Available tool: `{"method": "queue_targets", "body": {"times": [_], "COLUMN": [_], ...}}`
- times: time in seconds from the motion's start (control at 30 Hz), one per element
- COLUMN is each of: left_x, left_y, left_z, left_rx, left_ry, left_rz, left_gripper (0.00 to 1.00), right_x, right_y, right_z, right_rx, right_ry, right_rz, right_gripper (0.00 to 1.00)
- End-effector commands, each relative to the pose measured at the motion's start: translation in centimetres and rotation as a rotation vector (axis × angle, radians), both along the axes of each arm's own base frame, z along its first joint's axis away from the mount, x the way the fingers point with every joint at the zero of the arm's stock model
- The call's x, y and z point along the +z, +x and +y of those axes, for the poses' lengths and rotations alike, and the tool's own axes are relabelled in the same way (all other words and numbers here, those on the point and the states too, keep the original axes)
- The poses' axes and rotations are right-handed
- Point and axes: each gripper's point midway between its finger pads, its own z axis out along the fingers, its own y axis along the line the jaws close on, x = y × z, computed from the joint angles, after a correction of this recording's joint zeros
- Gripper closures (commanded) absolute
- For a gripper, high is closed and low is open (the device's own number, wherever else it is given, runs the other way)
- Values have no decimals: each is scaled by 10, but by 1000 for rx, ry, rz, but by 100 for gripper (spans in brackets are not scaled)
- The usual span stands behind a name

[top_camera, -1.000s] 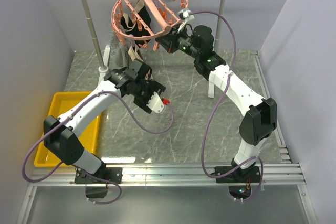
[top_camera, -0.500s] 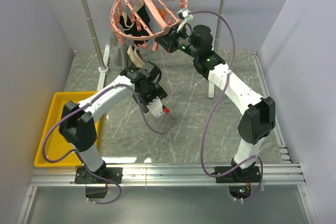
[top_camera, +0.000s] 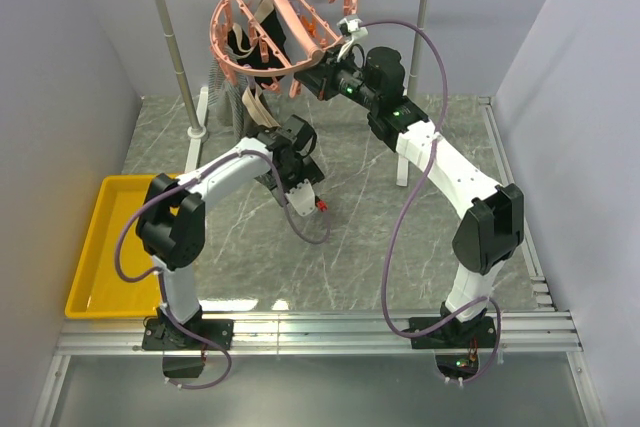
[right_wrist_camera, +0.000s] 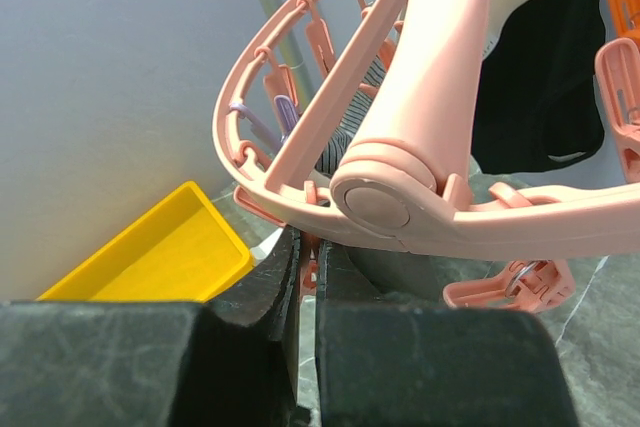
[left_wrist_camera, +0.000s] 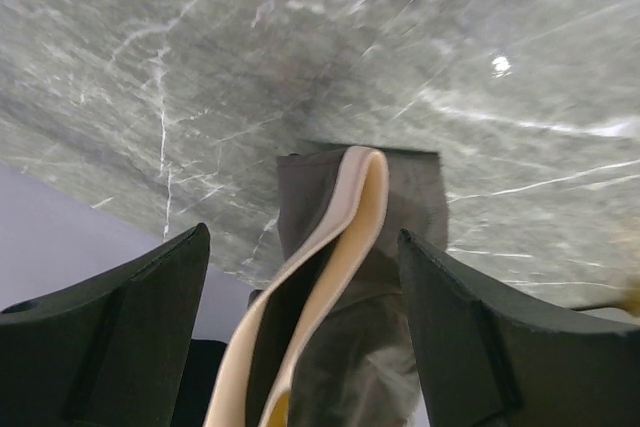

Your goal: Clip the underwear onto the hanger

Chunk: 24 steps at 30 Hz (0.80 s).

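Right end effector (right_wrist_camera: pixel 305 282) pinched shut on the hanger (right_wrist_camera: pixel 420 77) rim, steadying it. Left end effector (left_wrist_camera: pixel 302 247) wide open, straddling the underwear (left_wrist_camera: pixel 410 197), which dangles ungripped near the surface's far edge. Step: taking the waistband. Next, likely: close, raise to a peg.

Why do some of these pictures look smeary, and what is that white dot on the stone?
Left wrist view: the marble table is streaked with blur, the white dot is glare from a light, the underwear is sharper. Right wrist view: the right gripper's fingers up close are soft, the hanger crisp. Top view: evenly lit, sharp throughout.
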Motion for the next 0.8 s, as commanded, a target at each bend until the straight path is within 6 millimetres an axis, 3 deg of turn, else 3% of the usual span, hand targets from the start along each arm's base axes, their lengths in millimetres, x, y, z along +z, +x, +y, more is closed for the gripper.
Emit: {"method": "queue_targets", "body": {"times": [0.0, 0.33, 0.43, 0.47, 0.57, 0.73, 0.77], "left_x": [7, -8, -5, -5, -1, 14, 23], "left_y": [27, 47, 49, 50, 53, 41, 37], "left_z": [-1, 7, 0, -1, -6, -14, -14], "left_rx": [-7, -14, 1, 9, 25, 57, 64], "left_ry": [13, 34, -22, -34, -88, -183, -205], "left_rz": [-65, -70, -49, -42, -23, 38, 36], "left_gripper": [19, 29, 48, 62, 80, 100, 100], "right_x": [25, 24, 24, 23, 23, 24, 23], "right_y": [5, 7, 8, 8, 8, 11, 12], "right_z": [-1, 0, -1, -1, -2, -4, -5], "right_rx": [-2, 2, -2, -2, -5, -16, -22], "right_ry": [38, 40, 39, 37, 37, 36, 35], "right_rz": [-51, -51, -50, -49, -49, -55, -53], "right_gripper": [100, 100, 100, 100, 100, 100, 100]}}
